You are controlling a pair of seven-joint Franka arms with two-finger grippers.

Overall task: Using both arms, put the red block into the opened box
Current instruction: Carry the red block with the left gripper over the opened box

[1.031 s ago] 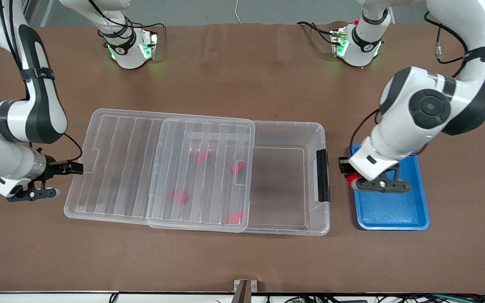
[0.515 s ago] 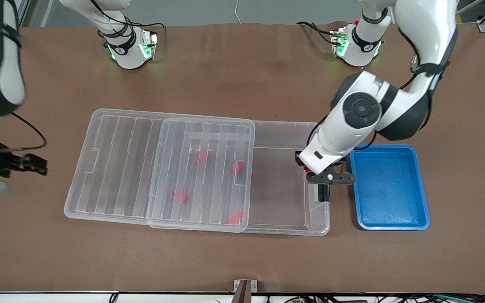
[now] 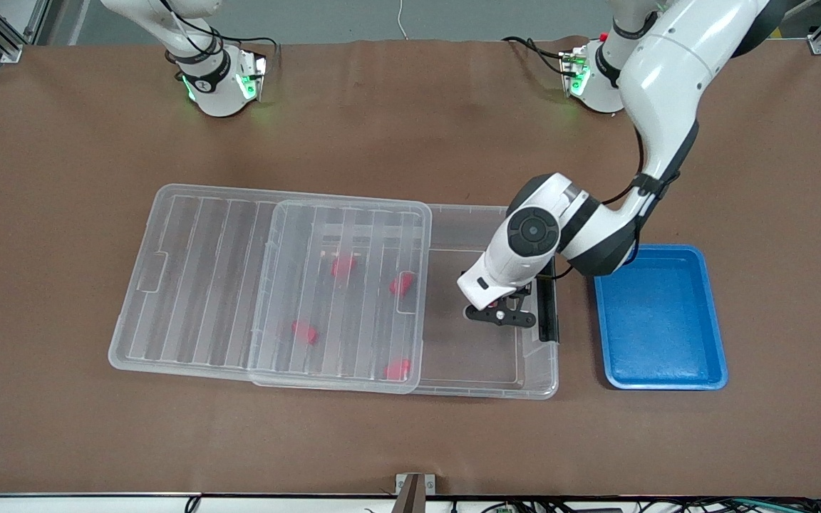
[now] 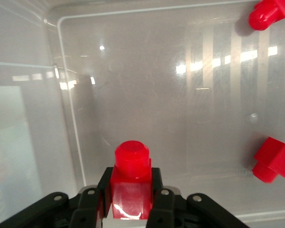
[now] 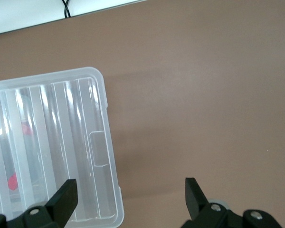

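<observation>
Left end effector (image 4: 129, 209) clamped on the red block (image 4: 131, 175), hanging over the uncovered end of the box (image 3: 485, 388) by its black latch (image 3: 546, 310). Right end effector (image 5: 128, 199) spread wide, empty, above the tabletop (image 5: 204, 95) beside the lid (image 5: 52, 142).

Light: bright, even, from overhead.
Shadows: soft, faint on the table (image 3: 396, 128).
Glare: white streaks on the box (image 4: 133, 76) floor and ribbed lid (image 3: 204, 278).
Focus: front view crisp; close red block (image 4: 131, 178) slightly soft.

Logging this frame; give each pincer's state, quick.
Left pincer: shut on the red block, over the box.
Right pincer: open, empty.
</observation>
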